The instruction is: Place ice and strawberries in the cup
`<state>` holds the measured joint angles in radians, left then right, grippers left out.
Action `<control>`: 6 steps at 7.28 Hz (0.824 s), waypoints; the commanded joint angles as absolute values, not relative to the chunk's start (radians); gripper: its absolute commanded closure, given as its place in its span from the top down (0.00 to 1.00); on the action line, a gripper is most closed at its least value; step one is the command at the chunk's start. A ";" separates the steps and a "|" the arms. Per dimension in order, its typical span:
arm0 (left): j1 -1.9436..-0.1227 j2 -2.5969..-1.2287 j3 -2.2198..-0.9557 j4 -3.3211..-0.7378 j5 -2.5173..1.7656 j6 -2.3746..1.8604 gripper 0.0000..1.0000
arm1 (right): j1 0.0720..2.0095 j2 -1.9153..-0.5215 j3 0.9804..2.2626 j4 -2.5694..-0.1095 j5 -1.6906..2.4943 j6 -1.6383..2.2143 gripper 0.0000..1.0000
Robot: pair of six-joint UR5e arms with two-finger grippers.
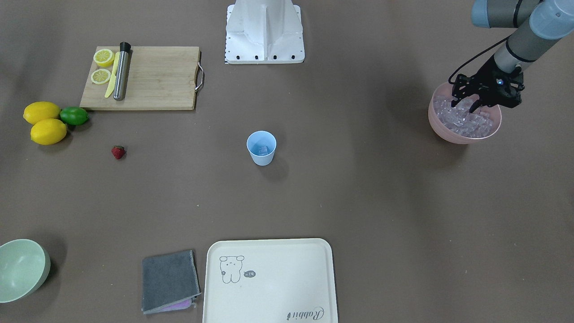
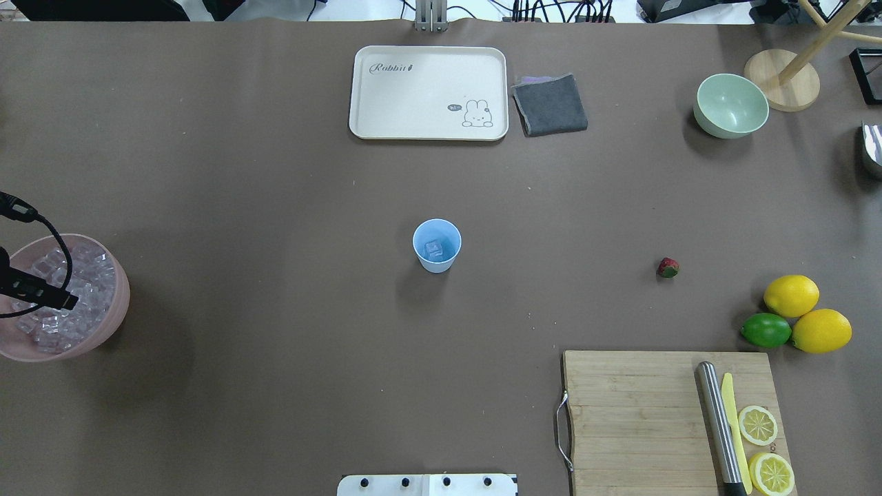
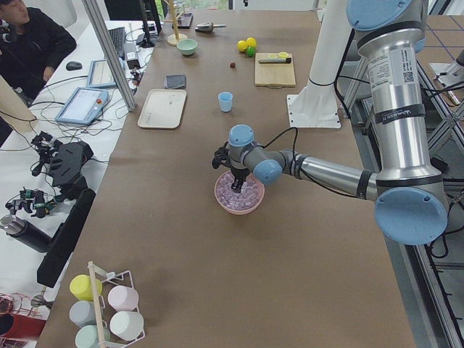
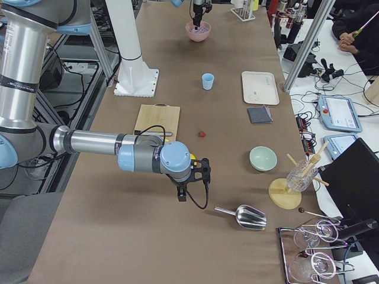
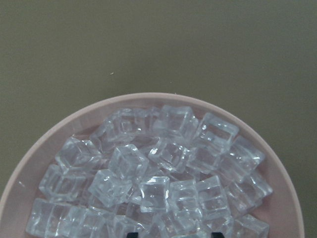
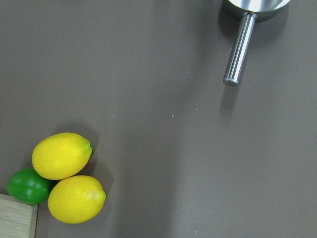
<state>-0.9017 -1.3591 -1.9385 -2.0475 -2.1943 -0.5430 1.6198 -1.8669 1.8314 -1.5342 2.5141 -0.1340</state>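
The light blue cup (image 1: 261,148) stands at the table's middle and also shows from overhead (image 2: 437,245); one ice cube lies inside it. The ice (image 5: 158,178) fills a pink bowl (image 1: 464,134) at the robot's far left. My left gripper (image 1: 466,105) has closed, most likely on ice, with its fingertips down among the cubes; only the tips show at the bottom of the left wrist view. The strawberry (image 1: 118,152) lies alone on the table near the lemons. My right gripper (image 4: 189,177) hovers over the table far from the cup; it is open.
A wooden cutting board (image 1: 148,78) holds lemon slices, a yellow knife and a metal muddler. Two lemons (image 1: 45,123) and a lime (image 1: 74,115) lie beside it. A cream tray (image 1: 269,280), grey cloth (image 1: 169,280), pale green bowl (image 1: 22,269) and metal scoop (image 6: 242,44) lie about.
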 commanded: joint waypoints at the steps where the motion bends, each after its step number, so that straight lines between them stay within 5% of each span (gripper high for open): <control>1: -0.920 -1.379 -1.941 -2.033 -2.198 -0.543 0.00 | 1.618 -1.867 1.830 -1.534 2.513 -0.135 1.00; 6: -0.943 -1.492 -1.948 -1.919 -2.201 -0.543 0.00 | 1.620 -1.870 1.829 -1.534 2.513 -0.135 1.00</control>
